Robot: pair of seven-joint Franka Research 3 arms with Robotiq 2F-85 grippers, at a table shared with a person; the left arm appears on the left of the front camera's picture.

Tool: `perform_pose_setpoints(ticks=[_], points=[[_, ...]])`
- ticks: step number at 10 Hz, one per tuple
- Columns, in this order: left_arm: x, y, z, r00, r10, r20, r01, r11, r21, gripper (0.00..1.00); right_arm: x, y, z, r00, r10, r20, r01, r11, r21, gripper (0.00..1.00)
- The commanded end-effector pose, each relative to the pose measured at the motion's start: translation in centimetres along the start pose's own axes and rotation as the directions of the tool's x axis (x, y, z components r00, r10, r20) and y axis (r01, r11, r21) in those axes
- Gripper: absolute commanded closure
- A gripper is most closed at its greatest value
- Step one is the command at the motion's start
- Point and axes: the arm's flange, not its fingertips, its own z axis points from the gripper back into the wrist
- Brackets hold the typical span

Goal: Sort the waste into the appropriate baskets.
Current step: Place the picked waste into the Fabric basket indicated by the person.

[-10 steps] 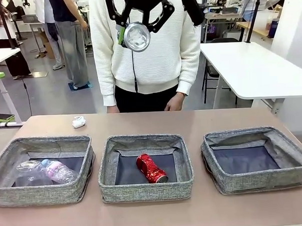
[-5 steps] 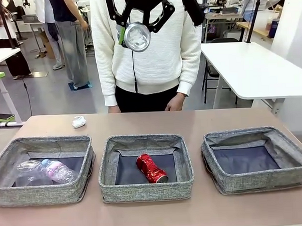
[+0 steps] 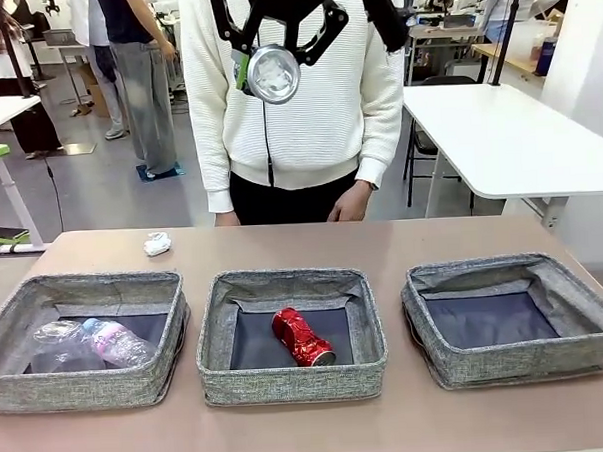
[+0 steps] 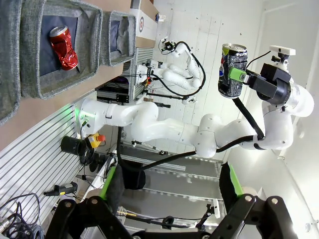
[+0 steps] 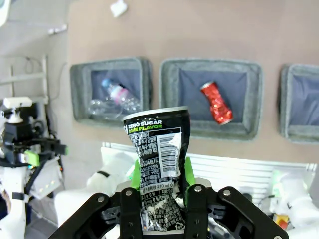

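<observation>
High above the table, my right gripper point(image 5: 160, 175) is shut on a crushed dark blue-black can point(image 5: 158, 159). From the front, that can's silver end point(image 3: 273, 74) shows before the person's white sweater. Below stand three grey baskets. The left basket point(image 3: 88, 387) holds a small clear bottle with a pink label point(image 3: 116, 342) and a clear plastic cup point(image 3: 54, 342). A crushed red can point(image 3: 302, 337) lies in the middle basket point(image 3: 288, 383). The right basket point(image 3: 518, 363) holds nothing. A white paper wad point(image 3: 158, 243) rests on the table behind the left basket. My left gripper point(image 4: 169, 196) is open and holds nothing.
A person in a white sweater point(image 3: 308, 136) stands at the table's far edge, hands hanging just behind it. A white table point(image 3: 508, 137) stands at the back right. Bare brown tabletop point(image 3: 382, 242) lies between the baskets and the person.
</observation>
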Motion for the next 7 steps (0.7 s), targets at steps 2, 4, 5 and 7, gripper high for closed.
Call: perform_pose_setpoints(ticks=[2, 4, 5, 7], points=[[-0.18, -0.48, -0.02, 1.000, 0.012, -0.003, -0.012, 1.000, -0.020, 0.00, -0.32, -0.29, -0.03, 1.000, -0.014, -0.014, 0.014, 1.000, 0.012, 0.65], [-0.18, -0.48, -0.02, 1.000, 0.012, -0.003, -0.012, 1.000, -0.020, 0.00, -0.32, -0.29, -0.03, 1.000, -0.014, -0.014, 0.014, 1.000, 0.012, 0.65], [-0.18, -0.48, -0.02, 1.000, 0.012, -0.003, -0.012, 1.000, -0.020, 0.00, -0.32, -0.29, -0.03, 1.000, -0.014, -0.014, 0.014, 1.000, 0.012, 0.65], [-0.18, -0.48, -0.02, 1.000, 0.012, -0.003, -0.012, 1.000, -0.020, 0.00, -0.32, -0.29, -0.03, 1.000, -0.014, -0.014, 0.014, 1.000, 0.012, 0.65]])
